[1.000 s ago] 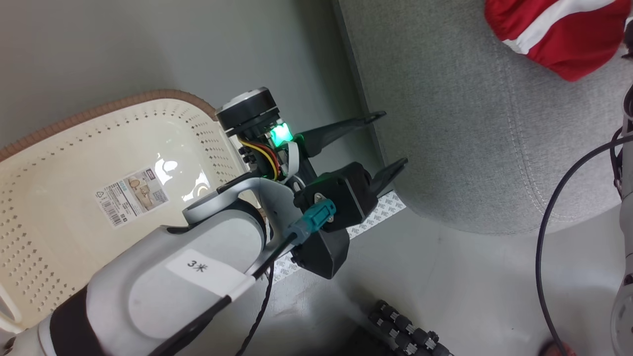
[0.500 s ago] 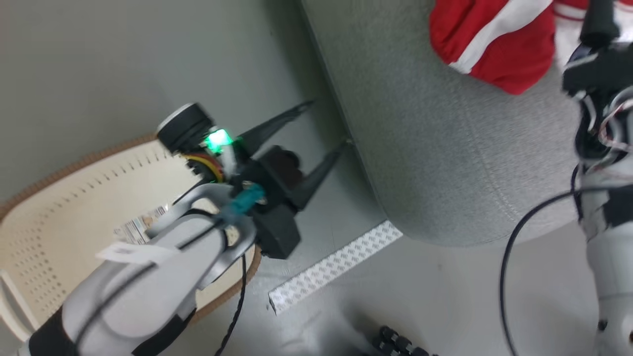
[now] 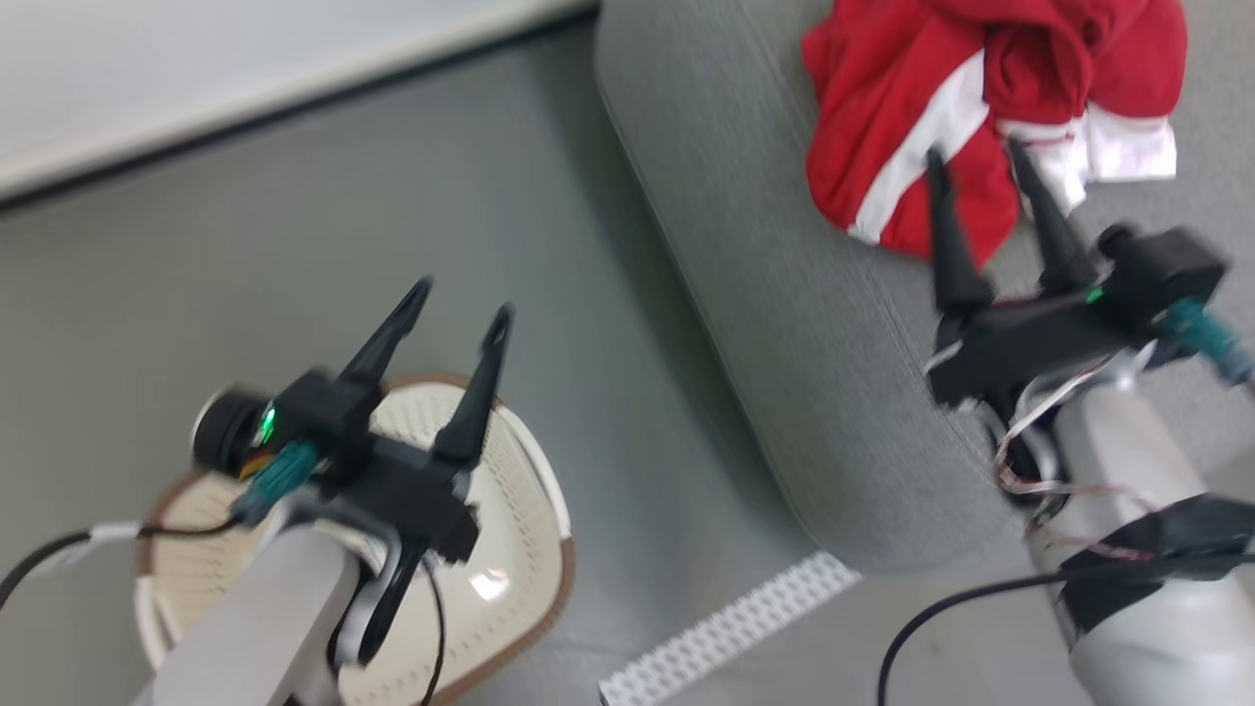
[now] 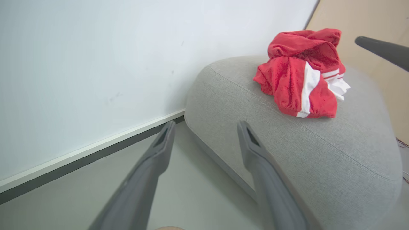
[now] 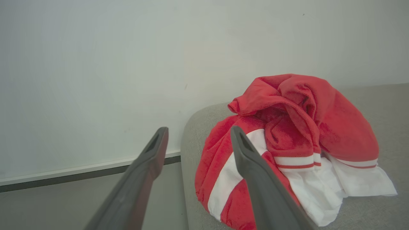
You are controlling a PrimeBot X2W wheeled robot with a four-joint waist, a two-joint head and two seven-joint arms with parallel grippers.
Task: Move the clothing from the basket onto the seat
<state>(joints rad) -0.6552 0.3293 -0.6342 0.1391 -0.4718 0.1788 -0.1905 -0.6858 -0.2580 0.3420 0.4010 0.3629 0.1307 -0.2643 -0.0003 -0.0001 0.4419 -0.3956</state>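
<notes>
With my left gripper (image 3: 463,299) and right gripper (image 3: 973,155) both spread apart and empty, the red-and-white clothing (image 3: 882,108) lies heaped on the grey seat (image 3: 765,294), right of the basket (image 3: 520,529), but my right fingertips hover near enough to snag it and drag it off.

We're getting soft, even light; head view smeared by motion, a glare spot in the basket (image 3: 522,490), left end effector (image 4: 206,125) soft-focused up close.

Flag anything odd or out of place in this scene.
Nothing damaged or spilled. The clothing sits in a crumpled heap on the seat, not laid flat. A white patterned strip lies on the floor by the seat's corner, angled to it.
</notes>
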